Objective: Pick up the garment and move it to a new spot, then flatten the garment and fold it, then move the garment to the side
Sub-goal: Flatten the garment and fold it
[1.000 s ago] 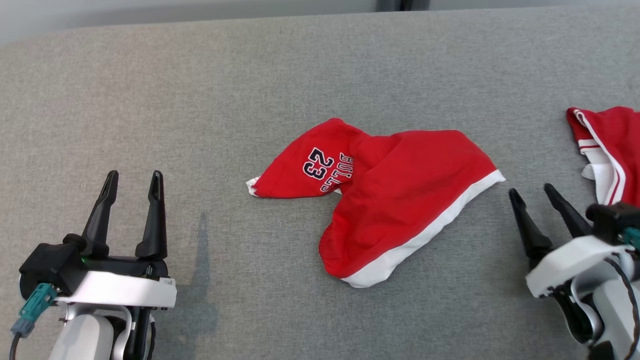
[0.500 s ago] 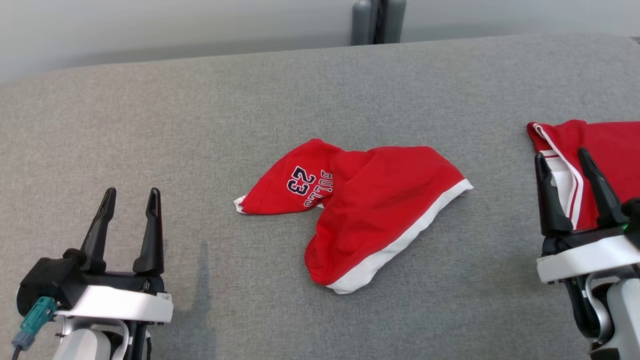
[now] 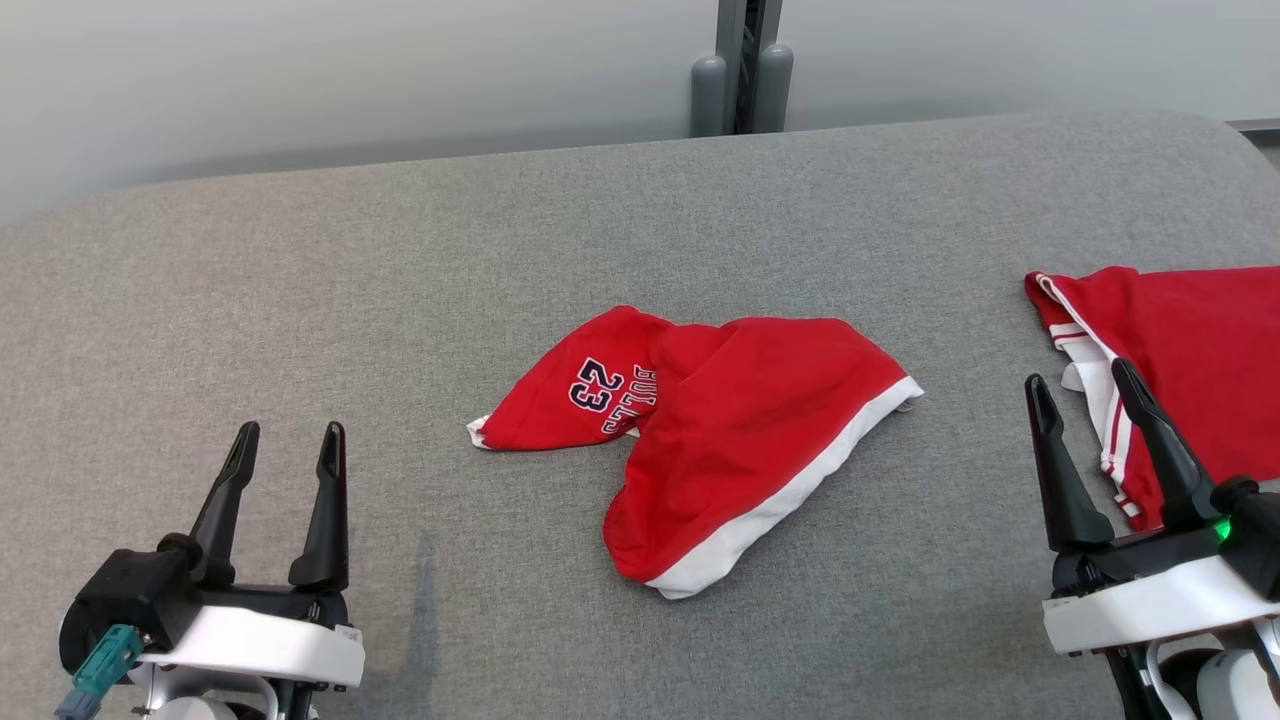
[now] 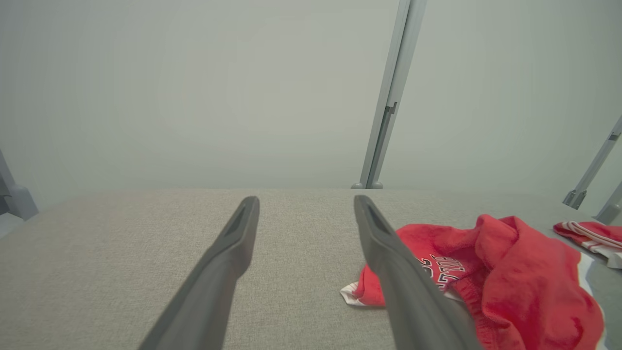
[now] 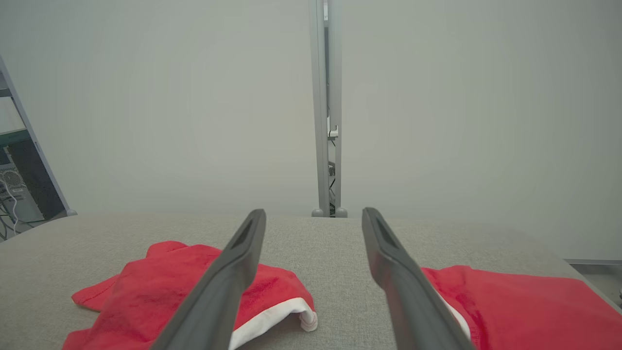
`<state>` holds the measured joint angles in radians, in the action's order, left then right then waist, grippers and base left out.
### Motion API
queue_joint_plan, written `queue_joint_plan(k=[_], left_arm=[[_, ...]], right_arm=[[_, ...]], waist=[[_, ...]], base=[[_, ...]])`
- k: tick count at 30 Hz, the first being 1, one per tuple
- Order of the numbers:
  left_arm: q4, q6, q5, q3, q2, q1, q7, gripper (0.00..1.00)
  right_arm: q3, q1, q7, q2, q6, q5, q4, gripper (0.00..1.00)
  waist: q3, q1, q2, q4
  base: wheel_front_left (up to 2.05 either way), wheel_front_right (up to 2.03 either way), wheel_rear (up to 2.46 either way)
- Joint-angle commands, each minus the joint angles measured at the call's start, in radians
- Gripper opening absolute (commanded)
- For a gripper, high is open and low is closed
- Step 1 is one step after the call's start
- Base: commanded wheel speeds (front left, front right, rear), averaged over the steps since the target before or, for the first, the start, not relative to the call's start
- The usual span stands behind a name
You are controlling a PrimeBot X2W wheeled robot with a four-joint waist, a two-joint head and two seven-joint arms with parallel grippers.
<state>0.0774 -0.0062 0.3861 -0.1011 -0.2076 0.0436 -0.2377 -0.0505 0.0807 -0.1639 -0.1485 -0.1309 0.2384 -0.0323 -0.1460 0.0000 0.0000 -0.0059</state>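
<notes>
**1. Task item**
The garment (image 3: 740, 440) is red, with a white hem band (image 3: 800, 490) and a printed "23". It lies crumpled near the centre of the grey fabric-covered counter (image 3: 400, 280). It is bunched into two lobes: the printed lobe points to 9 o'clock, and the larger lobe runs from 2 o'clock down to 6 o'clock. Nothing touches it, so the pick-up is judged not yet begun.

**2. End effectors**
- The left end effector (image 3: 290, 430) is at 8 o'clock from the garment and well apart from it. Its fingers are spread wide and hold nothing.
- The right end effector (image 3: 1077, 373) is at 3 o'clock, likewise spread wide and empty. Its fingers stand in front of the near corner of a second red garment (image 3: 1190, 330).
- Both point toward 12 o'clock and flank the crumpled garment. This placement probably prepares a grasp from either side.

**3. Edges and clearance**
- 9 to 12 o'clock: bare counter, the largest free area.
- 3 o'clock: taken up by the second red garment, which lies flatter and runs to the right edge.
- 12 o'clock: the far counter edge, with a pale wall and a grey post (image 3: 740, 80) behind it.
- 6 o'clock: a bare near strip between the two end effectors.

**4. Handling note**
The left half appears the safest new spot. Loose cloth will sag and trail when lifted, so keep it clear of the second red garment
</notes>
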Motion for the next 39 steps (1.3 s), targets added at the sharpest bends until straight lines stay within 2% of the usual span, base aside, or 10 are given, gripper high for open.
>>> queue_joint_plan(k=[1,12,16,24,32,33,34,35,36,39], left_arm=[[-0.002,0.006,0.001,0.0,-0.004,-0.01,0.003,1.0],[-0.007,0.013,0.002,-0.014,-0.005,-0.002,0.007,1.0],[-0.022,-0.01,-0.009,-0.047,-0.004,0.048,0.028,1.0],[0.049,-0.108,0.039,-0.254,0.023,0.118,0.208,1.0],[0.129,-0.124,0.099,-0.397,0.004,0.154,0.314,1.0],[0.135,-0.124,0.106,-0.402,0.003,0.16,0.312,0.91],[0.14,-0.124,0.109,-0.408,0.0,0.168,0.309,0.47],[0.14,-0.124,0.109,-0.408,0.0,0.168,0.309,0.47],[0.145,-0.124,0.112,-0.412,-0.006,0.175,0.311,0.0],[0.147,-0.124,0.131,-0.423,-0.022,0.194,0.308,0.0]], right_arm=[[0.004,-0.008,0.007,0.0,0.0,-0.003,-0.009,1.0],[0.027,-0.027,0.03,0.011,0.0,0.005,-0.043,1.0],[0.037,-0.023,0.038,0.013,0.0,0.011,-0.05,1.0],[0.008,-0.001,0.042,0.019,0.0,0.022,-0.045,1.0],[-0.007,0.014,0.016,0.034,0.0,0.042,-0.019,1.0],[-0.006,0.015,0.011,0.036,0.0,0.044,-0.015,1.0],[-0.005,0.015,0.007,0.036,0.0,0.044,-0.011,1.0],[-0.005,0.015,0.007,0.036,0.0,0.044,-0.011,1.0],[-0.004,0.017,0.002,0.037,0.0,0.047,-0.008,1.0],[0.0,0.019,-0.007,0.04,0.0,0.053,0.0,1.0]], waist=[[0.0,0.0,0.0,0.0],[0.003,0.0,0.0,0.009],[-0.006,0.0,0.0,0.018],[-0.047,0.0,0.0,-0.022],[-0.1,0.0,0.0,-0.09],[-0.104,0.0,0.0,-0.095],[-0.107,0.0,0.0,-0.1],[-0.107,0.0,0.0,-0.1],[-0.111,0.0,0.0,-0.105],[-0.115,0.0,0.0,-0.113]], base=[[0.0,0.0,0.0],[0.0,0.0,0.0],[0.0,0.0,0.0],[0.0,0.0,0.0],[0.0,0.0,0.0],[0.0,0.0,0.0],[0.0,0.0,0.0],[0.0,0.0,0.0],[0.0,0.0,0.0],[0.0,0.0,0.0]])
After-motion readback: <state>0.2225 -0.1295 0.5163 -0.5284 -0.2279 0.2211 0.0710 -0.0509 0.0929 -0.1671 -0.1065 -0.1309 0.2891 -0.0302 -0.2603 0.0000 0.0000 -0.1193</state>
